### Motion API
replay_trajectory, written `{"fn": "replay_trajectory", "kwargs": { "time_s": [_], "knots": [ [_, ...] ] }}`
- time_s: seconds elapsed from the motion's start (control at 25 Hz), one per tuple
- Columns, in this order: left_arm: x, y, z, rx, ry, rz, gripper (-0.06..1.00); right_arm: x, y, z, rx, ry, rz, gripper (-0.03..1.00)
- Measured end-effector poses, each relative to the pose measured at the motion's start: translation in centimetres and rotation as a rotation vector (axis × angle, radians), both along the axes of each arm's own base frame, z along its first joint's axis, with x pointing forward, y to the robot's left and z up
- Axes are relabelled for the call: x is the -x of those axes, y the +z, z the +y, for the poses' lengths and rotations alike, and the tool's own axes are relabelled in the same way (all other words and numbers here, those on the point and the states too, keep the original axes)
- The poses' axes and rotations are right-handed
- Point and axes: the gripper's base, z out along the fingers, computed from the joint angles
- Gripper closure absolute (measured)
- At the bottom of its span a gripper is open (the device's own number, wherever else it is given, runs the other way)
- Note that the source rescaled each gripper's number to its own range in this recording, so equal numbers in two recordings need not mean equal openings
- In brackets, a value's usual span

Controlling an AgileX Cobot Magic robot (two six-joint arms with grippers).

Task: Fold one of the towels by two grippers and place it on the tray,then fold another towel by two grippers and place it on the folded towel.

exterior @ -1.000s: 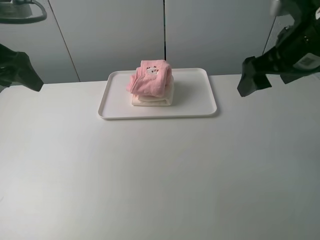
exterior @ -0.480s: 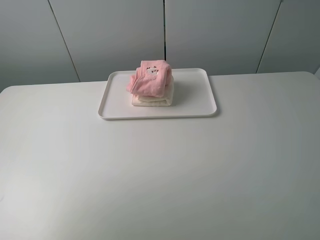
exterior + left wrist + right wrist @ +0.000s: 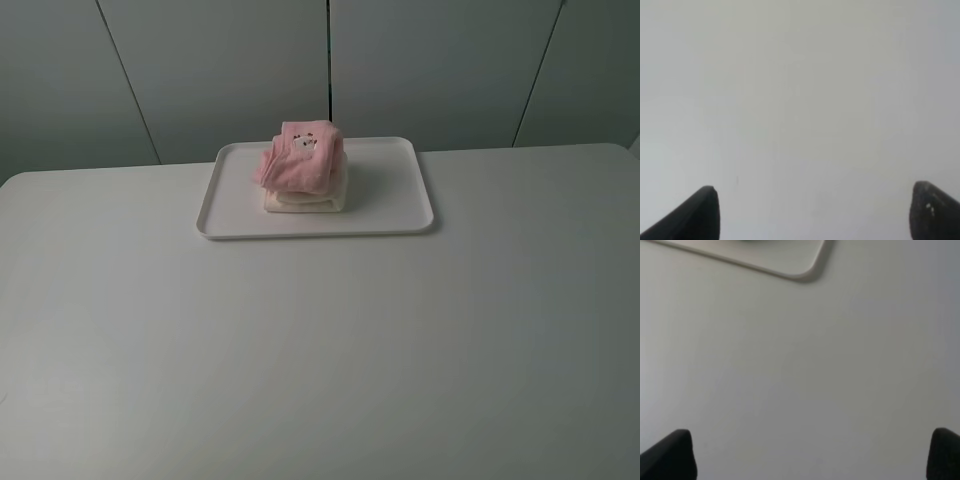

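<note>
A folded pink towel point(image 3: 299, 156) with a small embroidered face lies on top of a folded cream towel point(image 3: 304, 199) on the white tray point(image 3: 390, 195) at the back middle of the table. Neither arm shows in the exterior high view. My left gripper point(image 3: 812, 212) is open and empty over bare table, with only its two black fingertips point(image 3: 695, 215) showing. My right gripper point(image 3: 812, 455) is open and empty over bare table, and a corner of the tray point(image 3: 790, 260) shows beyond it.
The white table point(image 3: 320, 350) runs wide in front of the tray. Grey wall panels point(image 3: 220, 70) stand behind the table's back edge.
One second ago both arms showed at the upper left and upper right of the exterior high view. They have since pulled out of that view. The towels and tray have not moved.
</note>
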Motion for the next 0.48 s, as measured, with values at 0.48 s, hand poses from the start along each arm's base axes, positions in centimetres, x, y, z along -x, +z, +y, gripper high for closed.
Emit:
{"fn": "replay_trajectory", "kwargs": {
  "time_s": [0.48],
  "knots": [
    [4.1, -1.7, 0.2, 0.05, 0.014, -0.188, -0.03, 2.6, -1.2, -0.7, -0.066, 0.013, -0.134, -0.03]
  ]
}}
